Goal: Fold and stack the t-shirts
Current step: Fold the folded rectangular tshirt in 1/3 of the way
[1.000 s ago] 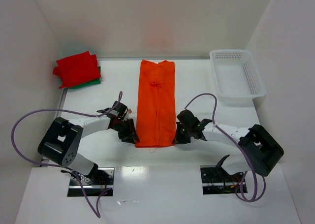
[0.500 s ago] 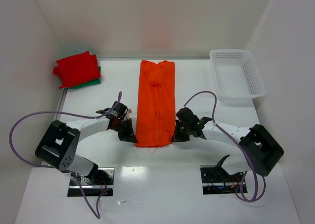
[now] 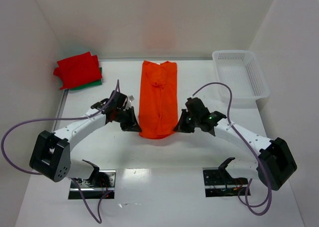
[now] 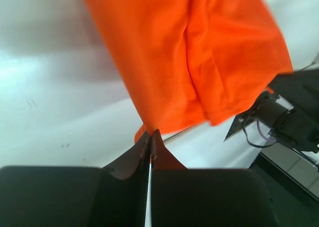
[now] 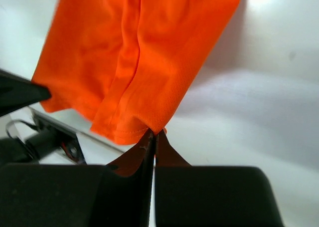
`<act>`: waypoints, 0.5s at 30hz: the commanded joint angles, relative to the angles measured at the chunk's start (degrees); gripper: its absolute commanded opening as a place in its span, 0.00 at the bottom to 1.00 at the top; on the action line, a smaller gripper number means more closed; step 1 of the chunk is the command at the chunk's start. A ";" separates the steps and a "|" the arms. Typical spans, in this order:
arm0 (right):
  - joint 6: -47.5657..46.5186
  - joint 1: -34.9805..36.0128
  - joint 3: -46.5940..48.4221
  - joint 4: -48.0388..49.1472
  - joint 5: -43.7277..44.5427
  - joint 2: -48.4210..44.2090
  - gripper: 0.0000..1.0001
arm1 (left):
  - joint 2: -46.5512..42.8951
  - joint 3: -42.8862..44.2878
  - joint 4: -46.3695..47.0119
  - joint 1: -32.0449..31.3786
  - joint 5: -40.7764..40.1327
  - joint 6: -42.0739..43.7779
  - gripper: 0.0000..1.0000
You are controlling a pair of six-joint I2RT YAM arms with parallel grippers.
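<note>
Orange shirt (image 3: 158,100) lay in a long strip mid-bench (image 3: 154,157); its near end hung up off the bench; L fingers (image 4: 130,159) were pinched tight on its near L corner; R fingers (image 5: 133,156) pinched the near R corner; red shirt (image 3: 76,70) sat on green shirt (image 3: 89,84), far L; basket (image 3: 239,77) far R.

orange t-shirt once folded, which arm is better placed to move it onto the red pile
Likely left: the left gripper pinches the orange t-shirt's near corner on the red t-shirt's side; the right gripper, also pinching, is farther.
</note>
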 commanded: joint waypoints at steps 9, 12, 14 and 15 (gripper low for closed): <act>-9.57 -12.68 11.46 4.05 -3.46 8.37 0.00 | 11.84 17.31 -0.72 5.96 1.05 9.44 0.00; -11.59 -14.08 15.85 4.68 -3.99 13.90 0.00 | 16.41 21.70 -0.10 7.46 2.29 11.45 0.00; -12.21 -14.61 18.15 5.29 -4.60 16.63 0.00 | 20.01 25.99 -0.10 8.77 3.08 12.69 0.00; -12.82 -14.62 20.42 5.81 -4.61 19.16 0.00 | 21.24 27.41 -0.10 8.78 3.61 13.74 0.00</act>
